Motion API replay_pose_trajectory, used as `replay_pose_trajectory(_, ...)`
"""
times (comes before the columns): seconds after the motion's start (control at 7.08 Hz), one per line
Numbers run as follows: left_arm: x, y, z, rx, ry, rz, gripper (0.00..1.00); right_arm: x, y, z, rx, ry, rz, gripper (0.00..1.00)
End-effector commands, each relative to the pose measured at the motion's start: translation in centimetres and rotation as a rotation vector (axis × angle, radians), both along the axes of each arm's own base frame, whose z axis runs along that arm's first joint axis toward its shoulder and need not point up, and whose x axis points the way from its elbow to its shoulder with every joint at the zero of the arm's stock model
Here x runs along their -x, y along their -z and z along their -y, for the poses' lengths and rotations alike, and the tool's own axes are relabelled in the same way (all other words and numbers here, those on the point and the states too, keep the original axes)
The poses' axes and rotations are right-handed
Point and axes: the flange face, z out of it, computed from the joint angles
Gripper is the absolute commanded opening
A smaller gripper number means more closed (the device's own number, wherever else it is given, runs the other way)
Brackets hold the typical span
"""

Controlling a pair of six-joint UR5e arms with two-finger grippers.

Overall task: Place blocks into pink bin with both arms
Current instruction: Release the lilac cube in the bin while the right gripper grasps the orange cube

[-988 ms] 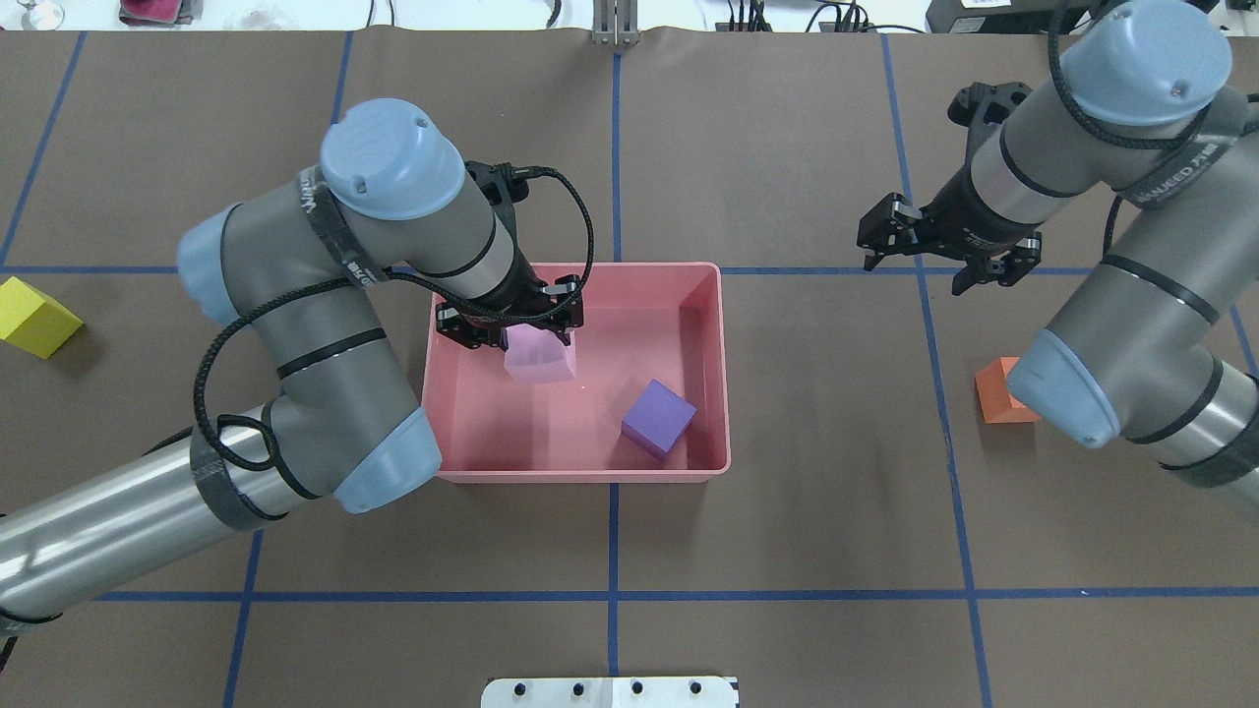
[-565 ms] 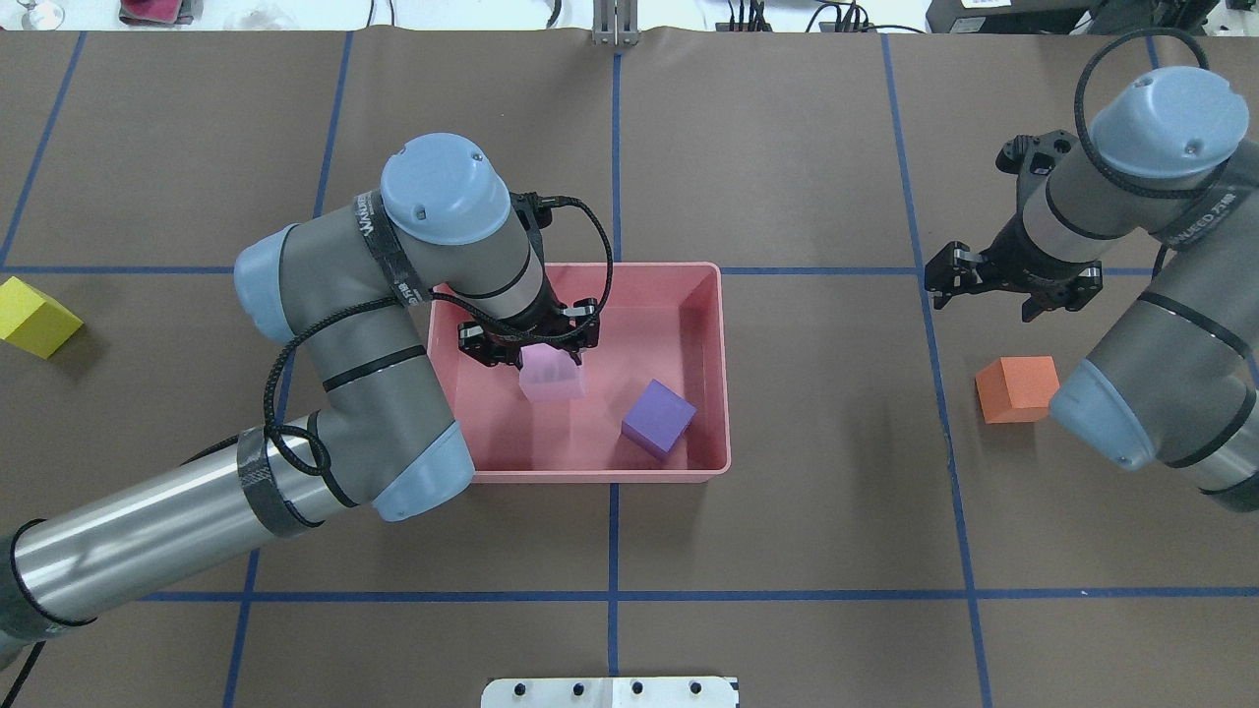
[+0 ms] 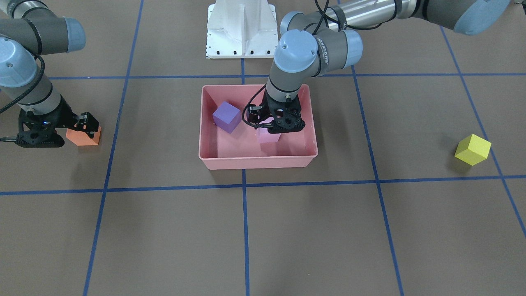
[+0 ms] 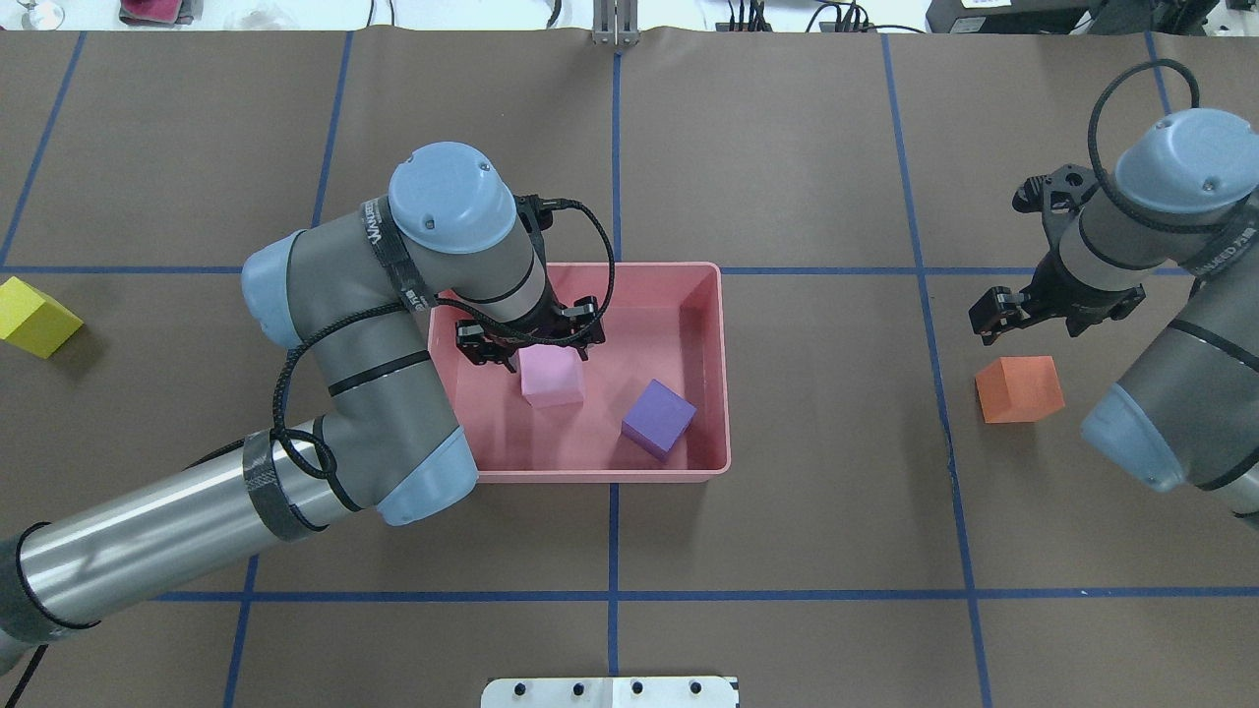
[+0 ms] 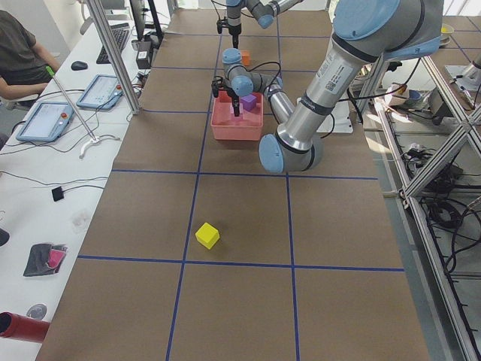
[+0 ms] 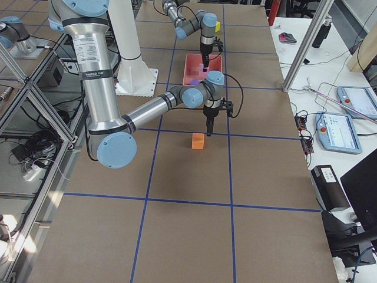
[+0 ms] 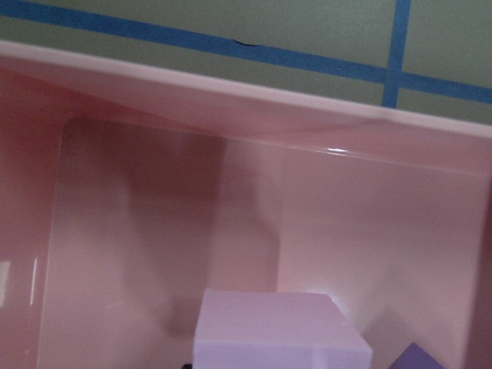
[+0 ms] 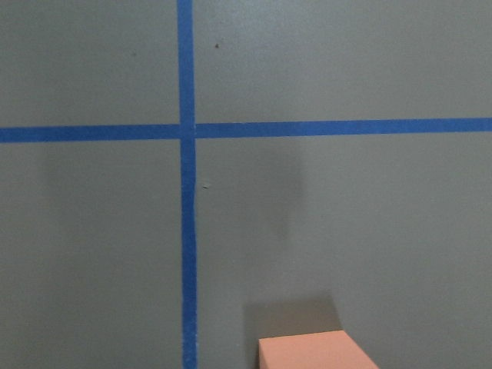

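Note:
The pink bin (image 4: 723, 364) (image 3: 254, 157) stands mid-table. The dark purple block (image 4: 658, 419) (image 3: 226, 116) lies in it. My left gripper (image 4: 531, 342) (image 3: 279, 126) is down inside the bin, letting go of the pale pink-lilac block (image 4: 551, 379) (image 7: 280, 334), which sits low at the bin floor. My right gripper (image 4: 1052, 310) (image 3: 55, 129) is open and empty, just beyond and above the orange block (image 4: 1020, 389) (image 3: 82, 138) (image 8: 315, 352) on the table. The yellow block (image 4: 37, 317) (image 3: 472, 149) lies far out on my left side.
Blue tape lines (image 4: 614, 147) cross the brown table cover. The white fixed base (image 3: 241, 28) (image 4: 610, 691) stands at my edge of the table. An operators' desk with tablets (image 5: 45, 120) runs along the far side.
My left gripper lowered the pink-lilac block into the bin. My right arm swung to the right and toward me, closer to the orange block, its gripper still open.

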Motion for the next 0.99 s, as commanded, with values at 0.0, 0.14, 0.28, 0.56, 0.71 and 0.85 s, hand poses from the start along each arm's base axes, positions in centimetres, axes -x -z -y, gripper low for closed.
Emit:
replay_pose_trajectory(0.0, -0.3, 0.0, -0.3, -0.016, 0.014, 0.010, 0.99, 0.3, -1.4, -0.4, 0.015, 0.015, -0.009, 0.99)
replay_pose_trajectory(0.14, -0.3, 0.0, -0.3, -0.016, 0.014, 0.010, 0.99, 0.8, -2.5, -0.1, 0.030, 0.024, 0.016, 0.99)
replay_pose_trajectory(0.28, -0.3, 0.0, -0.3, -0.016, 0.014, 0.010, 0.99, 1.3, -2.9, -0.2, 0.050, 0.042, 0.059, 0.99)
replay_pose_trajectory(0.56, -0.3, 0.1, -0.3, -0.016, 0.014, 0.009, 0.99, 1.0, -4.2, -0.7, 0.056, 0.045, 0.062, 0.99)
replay_pose_trajectory(0.71, -0.3, 0.1, -0.3, -0.016, 0.014, 0.007, 0.99, 0.6, -5.6, -1.4, 0.058, 0.046, 0.061, 0.99)
replay_pose_trajectory(0.85, -0.2, 0.2, -0.3, -0.017, 0.015, 0.006, 0.99, 0.8, -6.0, -1.8, 0.060, 0.052, 0.059, 0.99)
